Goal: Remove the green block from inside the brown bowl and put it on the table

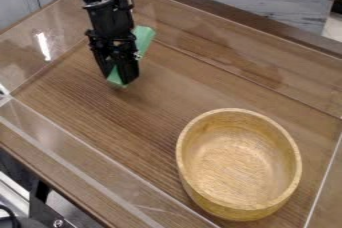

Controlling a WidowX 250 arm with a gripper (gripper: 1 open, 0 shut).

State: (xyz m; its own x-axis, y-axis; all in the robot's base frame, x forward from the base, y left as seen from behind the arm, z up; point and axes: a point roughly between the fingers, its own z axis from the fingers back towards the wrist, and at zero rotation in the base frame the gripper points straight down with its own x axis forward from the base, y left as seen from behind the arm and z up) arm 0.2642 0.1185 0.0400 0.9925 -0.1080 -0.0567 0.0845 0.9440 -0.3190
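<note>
Grainy wooden brown bowl (241, 163), streaky wood-grain table (201, 67), smooth green block (140, 42)

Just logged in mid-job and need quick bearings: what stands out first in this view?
The black end effector at upper left, pointing steeply down and shut on the green block, which sits low over the table. Next, the big brown bowl at lower right stands empty, well apart from the arm.
</note>
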